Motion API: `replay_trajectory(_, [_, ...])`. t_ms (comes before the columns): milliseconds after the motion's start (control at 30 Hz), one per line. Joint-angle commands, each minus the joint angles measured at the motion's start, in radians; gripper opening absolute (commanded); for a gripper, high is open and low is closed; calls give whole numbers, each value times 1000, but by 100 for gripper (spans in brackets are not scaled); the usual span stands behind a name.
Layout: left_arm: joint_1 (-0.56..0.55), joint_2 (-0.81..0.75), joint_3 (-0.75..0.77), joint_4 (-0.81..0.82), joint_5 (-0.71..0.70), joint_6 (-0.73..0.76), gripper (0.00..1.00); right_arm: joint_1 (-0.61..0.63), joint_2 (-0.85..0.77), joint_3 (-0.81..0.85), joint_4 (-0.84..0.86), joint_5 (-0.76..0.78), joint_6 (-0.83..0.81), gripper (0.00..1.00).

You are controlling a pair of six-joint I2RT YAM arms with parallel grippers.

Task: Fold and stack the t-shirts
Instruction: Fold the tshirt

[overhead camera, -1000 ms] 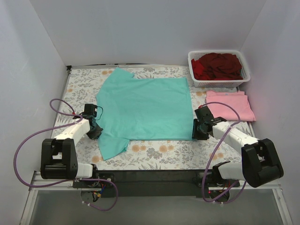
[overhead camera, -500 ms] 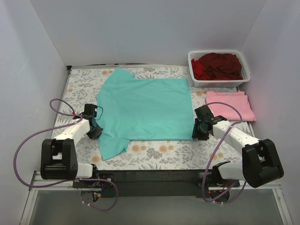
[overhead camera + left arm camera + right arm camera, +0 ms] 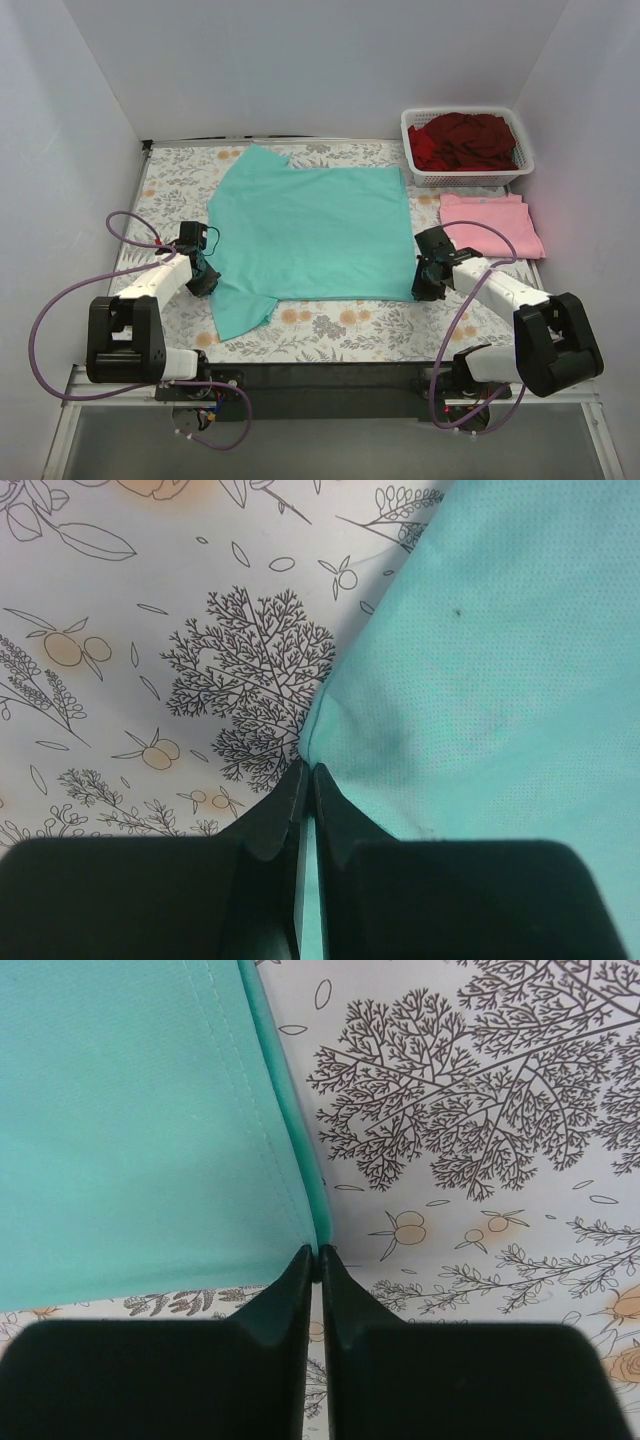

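A teal-green t-shirt (image 3: pixel 310 230) lies spread on the floral tablecloth, one sleeve hanging toward the near left. My left gripper (image 3: pixel 207 277) is shut on the shirt's left edge (image 3: pixel 380 710), the cloth pinched between its black fingertips (image 3: pixel 285 800). My right gripper (image 3: pixel 424 284) is shut on the shirt's near right hem corner (image 3: pixel 150 1130), pinched between its fingertips (image 3: pixel 295 1275). A folded light pink t-shirt (image 3: pixel 490 223) lies at the right. Dark red t-shirts (image 3: pixel 465 140) are heaped in the white basket.
The white lattice basket (image 3: pixel 420 172) stands at the back right, just behind the pink shirt. White walls close in on three sides. Purple cables (image 3: pixel 60 300) loop beside the left arm's base. The floral tablecloth (image 3: pixel 350 325) shows in front of the teal shirt.
Nearly nothing has moved. The right gripper has shifted very slightly toward the near right with the hem corner in it.
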Motion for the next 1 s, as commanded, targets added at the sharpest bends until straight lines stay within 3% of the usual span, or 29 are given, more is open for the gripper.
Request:
replay_trajectory(0, [4, -15, 6, -21, 16, -14, 0, -5, 16, -16, -16, 11, 4, 8])
replay_trajectory(33, [3, -21, 22, -30, 23, -25, 0, -7, 11, -5, -22, 12, -1, 2])
replay_trajectory(367, [3, -73, 167, -168, 76, -60, 0, -50, -62, 125, -188, 37, -177, 1])
replay_trajectory(967, [3, 114, 404, -242, 54, -22, 0, -88, 244, 525, -222, -14, -329, 1])
